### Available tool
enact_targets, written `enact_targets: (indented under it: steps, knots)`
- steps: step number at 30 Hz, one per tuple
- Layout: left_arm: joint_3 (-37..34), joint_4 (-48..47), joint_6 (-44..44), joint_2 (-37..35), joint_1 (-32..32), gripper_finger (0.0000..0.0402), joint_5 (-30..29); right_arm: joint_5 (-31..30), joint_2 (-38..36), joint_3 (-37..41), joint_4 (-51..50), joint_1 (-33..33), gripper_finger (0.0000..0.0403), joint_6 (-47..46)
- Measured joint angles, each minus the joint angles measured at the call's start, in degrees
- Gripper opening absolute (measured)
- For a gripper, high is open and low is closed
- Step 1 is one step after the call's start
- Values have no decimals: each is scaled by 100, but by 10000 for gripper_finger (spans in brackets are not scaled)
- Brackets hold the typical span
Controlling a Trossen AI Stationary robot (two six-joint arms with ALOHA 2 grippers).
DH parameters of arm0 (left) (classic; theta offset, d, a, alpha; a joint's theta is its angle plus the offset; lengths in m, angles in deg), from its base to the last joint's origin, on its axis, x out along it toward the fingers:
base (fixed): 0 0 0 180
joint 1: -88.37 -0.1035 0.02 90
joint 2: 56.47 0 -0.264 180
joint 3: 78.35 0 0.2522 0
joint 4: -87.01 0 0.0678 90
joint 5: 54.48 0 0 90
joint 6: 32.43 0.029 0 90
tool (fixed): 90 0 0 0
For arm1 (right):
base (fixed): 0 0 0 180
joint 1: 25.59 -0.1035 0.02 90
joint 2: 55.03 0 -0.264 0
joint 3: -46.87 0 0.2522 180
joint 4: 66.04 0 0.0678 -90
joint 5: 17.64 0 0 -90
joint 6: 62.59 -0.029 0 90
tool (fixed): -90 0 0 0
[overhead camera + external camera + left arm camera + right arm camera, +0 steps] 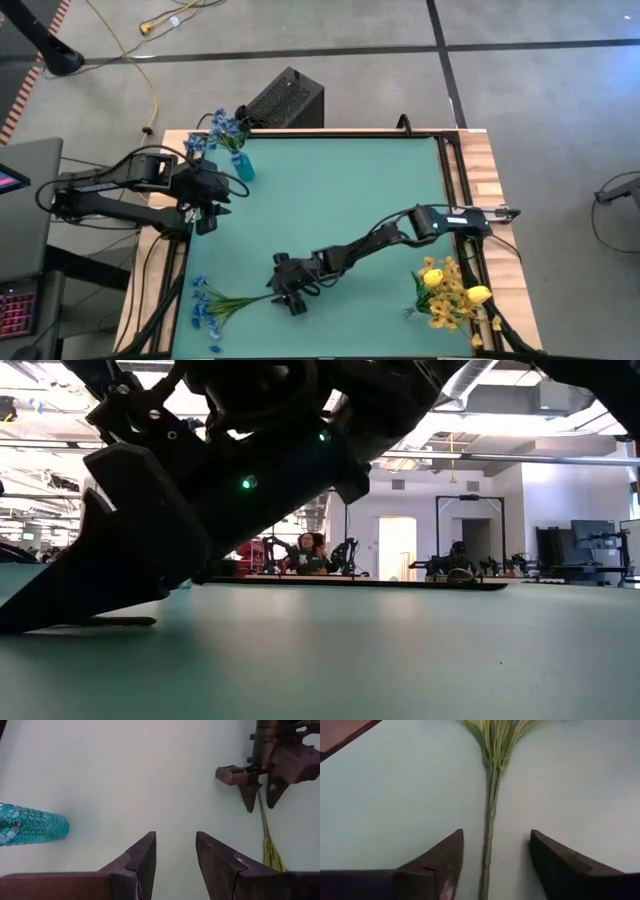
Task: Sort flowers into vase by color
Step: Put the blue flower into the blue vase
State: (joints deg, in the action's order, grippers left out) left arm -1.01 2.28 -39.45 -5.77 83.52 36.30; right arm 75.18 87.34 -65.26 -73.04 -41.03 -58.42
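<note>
A blue-blossom sprig (213,305) lies flat on the green mat near the near edge, its thin green stem (489,820) pointing right. My right gripper (282,290) is low over the stem's free end, open, with one finger on each side of it and not touching it (495,865). My left gripper (215,212) waits open near the left edge (175,850), beside a teal glass vase (243,166) that holds blue blossoms (220,130). Yellow blossom clusters and yellow buds (450,292) sit at the near right corner; what they stand in is hidden.
The mat's middle (340,190) is bare. A black box (287,98) stands just past the far edge. Wooden rims (480,170) border the mat on the left and right. In the low view my right arm (200,490) fills the foreground; people sit far behind in the room.
</note>
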Motion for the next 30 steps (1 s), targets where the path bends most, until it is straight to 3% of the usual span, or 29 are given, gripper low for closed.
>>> enact_targets:
  steps: [11, 17, 23, 26, 30]
  knots:
    - [0, -2, 147, 0, 0, 125, -7, 85, -157, 34, -318, 14, 24, -65]
    - [0, -8, 141, -2, 0, 125, -13, 529, -585, 61, -992, 219, 29, -546]
    - [0, -38, 137, -11, -2, 125, -15, 778, -1116, 93, -1727, 323, 17, -127]
    - [0, -39, 87, -11, 0, 125, -15, 938, -1459, 456, -1559, 365, 17, -25]
    - [0, -139, 29, -22, 0, 125, -15, 951, -2111, 1513, -685, 523, 17, -88]
